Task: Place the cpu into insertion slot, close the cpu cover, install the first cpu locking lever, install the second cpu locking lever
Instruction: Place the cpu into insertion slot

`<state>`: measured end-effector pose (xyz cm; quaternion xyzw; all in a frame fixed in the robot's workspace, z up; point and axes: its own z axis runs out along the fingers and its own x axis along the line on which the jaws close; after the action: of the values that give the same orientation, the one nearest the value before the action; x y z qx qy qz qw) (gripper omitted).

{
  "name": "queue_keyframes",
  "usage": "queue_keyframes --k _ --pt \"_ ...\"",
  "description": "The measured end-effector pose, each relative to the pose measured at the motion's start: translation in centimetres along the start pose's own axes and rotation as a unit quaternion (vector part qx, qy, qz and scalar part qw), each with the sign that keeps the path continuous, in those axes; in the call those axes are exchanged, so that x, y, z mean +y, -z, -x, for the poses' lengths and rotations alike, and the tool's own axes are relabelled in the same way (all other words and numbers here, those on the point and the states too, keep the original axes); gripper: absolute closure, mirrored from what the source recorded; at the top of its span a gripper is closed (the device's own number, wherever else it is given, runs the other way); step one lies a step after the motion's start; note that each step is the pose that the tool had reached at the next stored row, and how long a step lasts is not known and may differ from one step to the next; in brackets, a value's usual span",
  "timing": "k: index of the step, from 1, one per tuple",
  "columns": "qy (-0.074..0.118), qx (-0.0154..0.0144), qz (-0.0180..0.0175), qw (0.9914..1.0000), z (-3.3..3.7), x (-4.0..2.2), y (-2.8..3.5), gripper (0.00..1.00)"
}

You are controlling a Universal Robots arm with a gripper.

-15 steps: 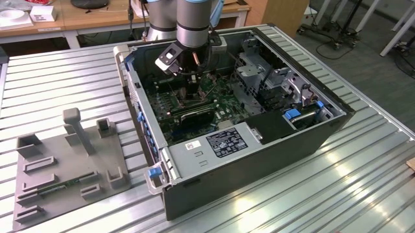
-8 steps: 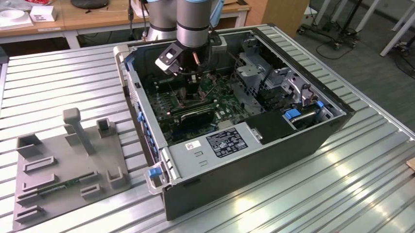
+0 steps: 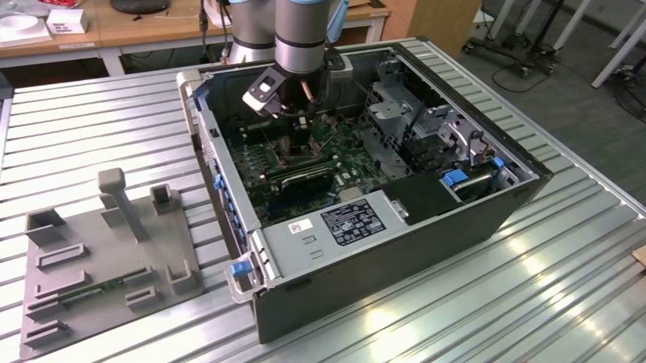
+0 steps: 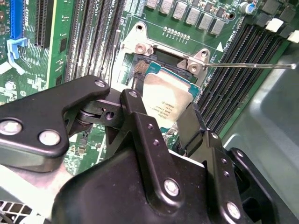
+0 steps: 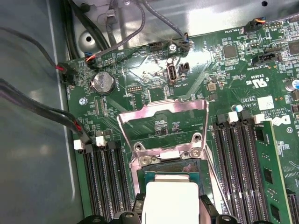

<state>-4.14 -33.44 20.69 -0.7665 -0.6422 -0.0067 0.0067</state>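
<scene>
The cpu is a silver-topped square chip held between my black fingers, and my gripper is shut on it. It hangs slightly tilted just over the insertion slot, a dark square socket with a silver rim on the green board. The cpu cover stands swung open, hinged at the socket's edge. A thin metal locking lever sticks out sideways from the socket. In the exterior view my gripper reaches down into the open computer case.
Long black memory slots flank the socket on both sides. Cables run along the case wall. A drive cage stands at the exterior view's right. A grey fixture plate lies on the ribbed table at that view's left.
</scene>
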Motion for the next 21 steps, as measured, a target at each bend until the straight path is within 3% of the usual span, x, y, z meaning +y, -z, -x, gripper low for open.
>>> queue_keyframes --k 6,11,21 --pt "0.003 -0.0001 -0.0001 0.99999 0.00 0.00 0.00 0.46" --pt "0.027 0.0004 0.0004 0.99963 0.00 0.00 0.00 0.46" --pt "0.078 0.0011 0.0014 0.99694 0.07 0.01 -0.05 0.46"
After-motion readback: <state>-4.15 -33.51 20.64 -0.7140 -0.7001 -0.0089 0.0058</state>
